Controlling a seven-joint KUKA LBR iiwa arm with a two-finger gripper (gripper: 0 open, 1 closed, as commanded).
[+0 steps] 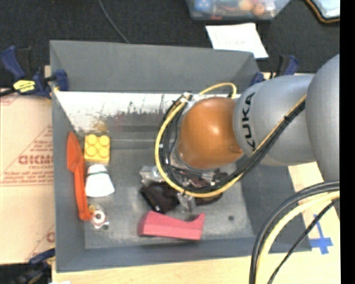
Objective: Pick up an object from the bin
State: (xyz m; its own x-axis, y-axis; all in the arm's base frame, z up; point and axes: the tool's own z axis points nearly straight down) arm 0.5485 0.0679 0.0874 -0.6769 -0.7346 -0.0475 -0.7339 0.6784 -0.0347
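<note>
We see the arm (284, 123) reaching into the grey bin (148, 70) from the wall on the view's right. Its orange wrist cover (207, 132) sits over the middle of the floor. The gripper (183, 197) is low beneath that cover, and we cannot tell whether it is released or clenched.

Nearest to it is a black lump (158, 198), just beside the gripper on the side facing the view's left wall. It lies on the floor in the middle of the bin, toward the wall at the bottom of the view. Its outline is uneven. As far as we can judge, its longer axis runs roughly across the bin, slanting a little toward that bottom wall at its gripper end.

Just below it lies a pink block (170, 226), its long axis almost parallel to the bottom wall. A small silver piece (149, 173) sits just above the black lump.

Well apart, an orange tool (77, 176) lies along the view's left wall, its long axis following that wall. Beside it are a yellow studded brick (97, 147), a white piece (99, 181) and a small ring-like piece (98, 218).
</note>
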